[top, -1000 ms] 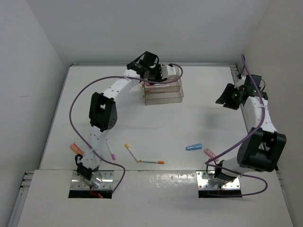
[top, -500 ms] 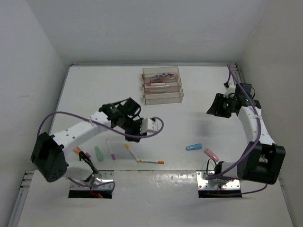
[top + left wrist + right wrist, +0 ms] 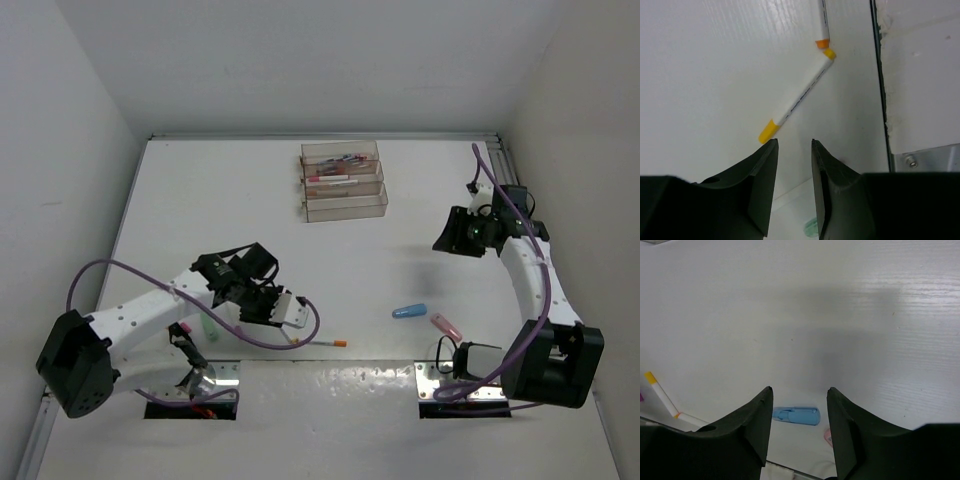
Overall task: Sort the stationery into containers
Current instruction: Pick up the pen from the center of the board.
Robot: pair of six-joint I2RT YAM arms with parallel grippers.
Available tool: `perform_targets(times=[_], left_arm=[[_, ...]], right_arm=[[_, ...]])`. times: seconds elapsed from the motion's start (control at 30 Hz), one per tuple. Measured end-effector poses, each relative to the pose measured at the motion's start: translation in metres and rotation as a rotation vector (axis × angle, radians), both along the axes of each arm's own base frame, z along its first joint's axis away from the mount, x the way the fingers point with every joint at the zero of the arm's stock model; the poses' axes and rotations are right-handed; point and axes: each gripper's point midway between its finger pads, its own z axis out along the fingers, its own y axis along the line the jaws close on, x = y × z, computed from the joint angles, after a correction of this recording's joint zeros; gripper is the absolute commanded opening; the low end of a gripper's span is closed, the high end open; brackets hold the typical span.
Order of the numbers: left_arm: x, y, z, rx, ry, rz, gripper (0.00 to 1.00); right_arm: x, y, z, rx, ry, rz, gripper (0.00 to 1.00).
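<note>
Left end effector (image 3: 793, 143) now down over slim yellow-capped pen (image 3: 800, 94), jaws apart, empty

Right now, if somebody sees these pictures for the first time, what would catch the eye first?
The left arm sprawls low along the near edge of the table, its jaws open and empty just short of a white pen with yellow ends. At the far middle sits a stepped row of clear trays already holding some pens, while a blue piece lies at the near right.
</note>
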Motion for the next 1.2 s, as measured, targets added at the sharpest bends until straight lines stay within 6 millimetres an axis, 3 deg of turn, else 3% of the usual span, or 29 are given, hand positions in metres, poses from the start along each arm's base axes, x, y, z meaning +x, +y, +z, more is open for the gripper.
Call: perform_targets(times=[0.27,0.73,0.87,1.0,1.13,1.2], left_arm=[[0.007,0.0,-0.021,0.064,-0.022,-0.149,0.39],[0.019,-0.006,-0.058,0.104,-0.041,-0.257,0.38],[0.014,-0.001,-0.069,0.126,-0.038,-0.288,0.25],[0.014,-0.002,-0.069,0.125,-0.052,-0.311,0.22],[0.013,0.0,-0.068,0.122,-0.066,-0.329,0.1],[0.013,0.002,-0.068,0.128,-0.068,-0.342,0.1]], right_arm=[[-0.001,0.0,0.0,-0.003,0.002,0.002,0.47],[-0.002,-0.003,-0.002,-0.02,0.004,0.01,0.47],[-0.002,-0.005,-0.002,-0.022,0.005,0.009,0.47],[-0.002,-0.006,-0.007,-0.018,0.021,0.006,0.47],[-0.002,-0.006,-0.012,-0.012,0.045,0.006,0.47],[-0.002,-0.006,-0.014,-0.011,0.053,0.006,0.47]])
